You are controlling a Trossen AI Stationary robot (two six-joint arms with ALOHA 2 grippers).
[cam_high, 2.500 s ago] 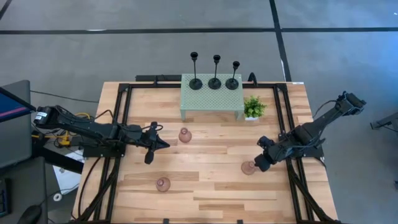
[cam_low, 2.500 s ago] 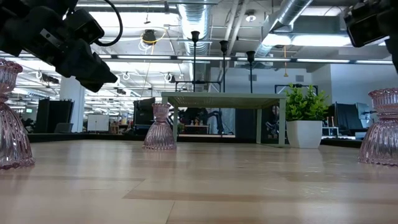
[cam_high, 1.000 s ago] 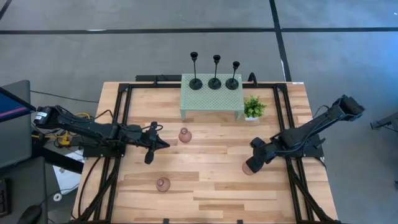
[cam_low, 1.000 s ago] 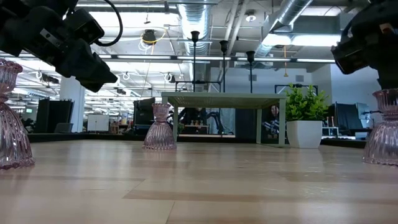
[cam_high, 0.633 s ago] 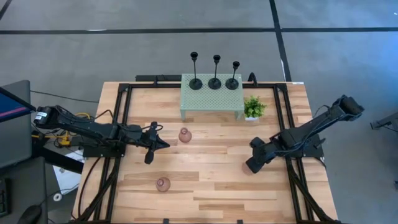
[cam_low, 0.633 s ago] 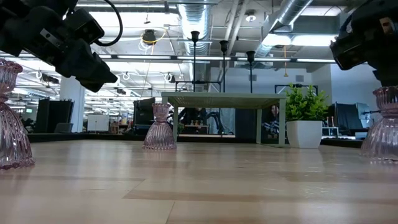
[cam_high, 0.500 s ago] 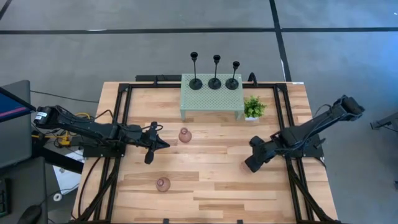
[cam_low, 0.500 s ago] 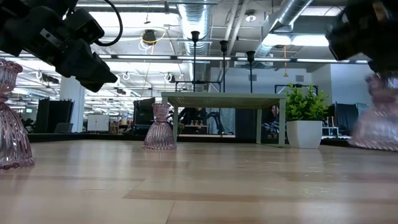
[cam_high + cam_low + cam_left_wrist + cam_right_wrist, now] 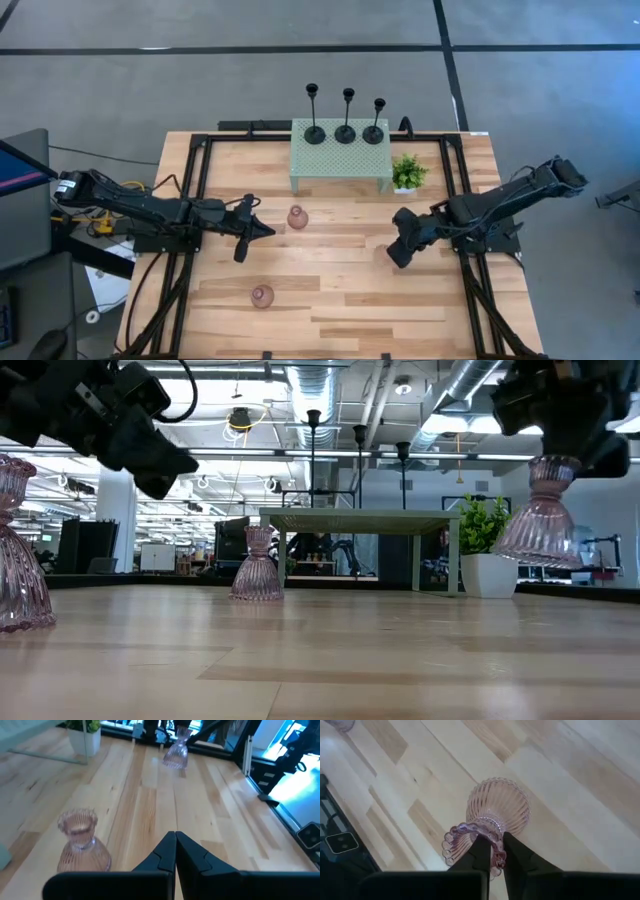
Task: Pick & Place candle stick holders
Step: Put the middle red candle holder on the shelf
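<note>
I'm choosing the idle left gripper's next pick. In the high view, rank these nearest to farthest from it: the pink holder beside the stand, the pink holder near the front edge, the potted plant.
From the left gripper:
1. Pink holder beside the stand, right of it.
2. Pink holder near the front edge; clearly farther than the first.
3. Potted plant, far right.

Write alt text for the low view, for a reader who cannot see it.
The right claw holds a pink glass holder by its rim, lifted off the wooden table. Two more pink holders stand on the table, one at the left edge. Behind, three black holders top a green stand beside a potted plant.

wood table (image 9: 340, 300) | on it: mesh stand (image 9: 340, 158); potted plant (image 9: 407, 173); two pink holders (image 9: 297, 217) (image 9: 262, 296)
</note>
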